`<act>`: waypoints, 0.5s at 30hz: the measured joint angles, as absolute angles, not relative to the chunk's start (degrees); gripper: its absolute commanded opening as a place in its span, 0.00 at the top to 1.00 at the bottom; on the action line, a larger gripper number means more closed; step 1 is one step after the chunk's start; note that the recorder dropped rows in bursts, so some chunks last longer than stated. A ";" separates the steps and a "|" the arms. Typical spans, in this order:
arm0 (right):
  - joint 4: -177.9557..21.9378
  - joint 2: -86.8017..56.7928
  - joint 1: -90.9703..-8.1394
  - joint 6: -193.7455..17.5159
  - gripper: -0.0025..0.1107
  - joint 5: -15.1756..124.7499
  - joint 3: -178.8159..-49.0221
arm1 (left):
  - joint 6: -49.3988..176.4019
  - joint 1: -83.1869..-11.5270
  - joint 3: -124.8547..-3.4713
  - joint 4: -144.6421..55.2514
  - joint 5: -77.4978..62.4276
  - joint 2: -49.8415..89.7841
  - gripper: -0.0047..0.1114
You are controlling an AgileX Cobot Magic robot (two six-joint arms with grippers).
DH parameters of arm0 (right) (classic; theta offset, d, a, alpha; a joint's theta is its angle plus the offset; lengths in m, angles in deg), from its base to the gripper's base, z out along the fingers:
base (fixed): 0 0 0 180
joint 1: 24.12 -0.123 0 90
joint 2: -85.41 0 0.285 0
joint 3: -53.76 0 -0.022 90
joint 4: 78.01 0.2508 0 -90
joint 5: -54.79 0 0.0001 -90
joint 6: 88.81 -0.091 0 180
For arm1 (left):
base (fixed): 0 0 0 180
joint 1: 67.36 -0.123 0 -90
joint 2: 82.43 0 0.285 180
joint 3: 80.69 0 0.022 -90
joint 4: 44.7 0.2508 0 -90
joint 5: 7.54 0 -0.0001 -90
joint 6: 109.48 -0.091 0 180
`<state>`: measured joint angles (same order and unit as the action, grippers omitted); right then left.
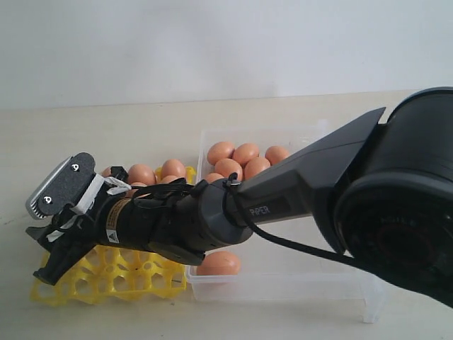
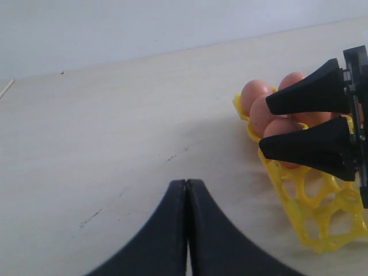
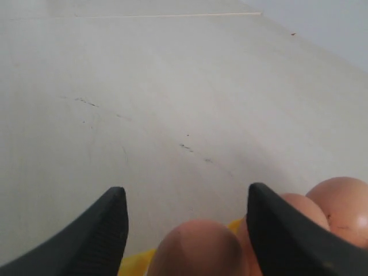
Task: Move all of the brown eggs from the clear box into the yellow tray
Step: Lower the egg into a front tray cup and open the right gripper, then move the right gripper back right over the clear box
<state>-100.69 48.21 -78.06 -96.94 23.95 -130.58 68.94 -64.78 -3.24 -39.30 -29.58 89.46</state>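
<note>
While the right end effector (image 3: 187, 192) hung over the yellow tray (image 1: 127, 276), it was spread wide, and one brown egg (image 3: 195, 247) sat in the gap, not pinched. More brown eggs (image 1: 141, 173) sat in the tray's far cups. Right beside the yellow tray, the clear box (image 1: 297, 290) held some eggs too. The left end effector (image 2: 186, 185) was pressed together above the worktop (image 2: 115, 144), near the tray.
</note>
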 measured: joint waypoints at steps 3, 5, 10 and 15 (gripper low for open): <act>-100.69 48.21 -78.06 -96.94 0.45 23.95 -130.58 | 68.94 -64.78 -3.24 -39.30 -29.58 89.46 0.96; -100.69 48.21 -78.06 -96.94 0.45 23.95 -130.58 | 68.94 -64.78 -3.24 -39.30 -29.58 89.46 0.96; -100.69 46.71 -78.06 -99.91 0.45 25.18 -130.58 | 68.94 -64.78 -3.24 -39.30 -29.58 89.46 0.96; -100.69 41.29 -78.06 -103.44 0.45 31.01 -130.58 | 68.94 -64.78 -3.24 -39.30 -29.58 89.46 0.96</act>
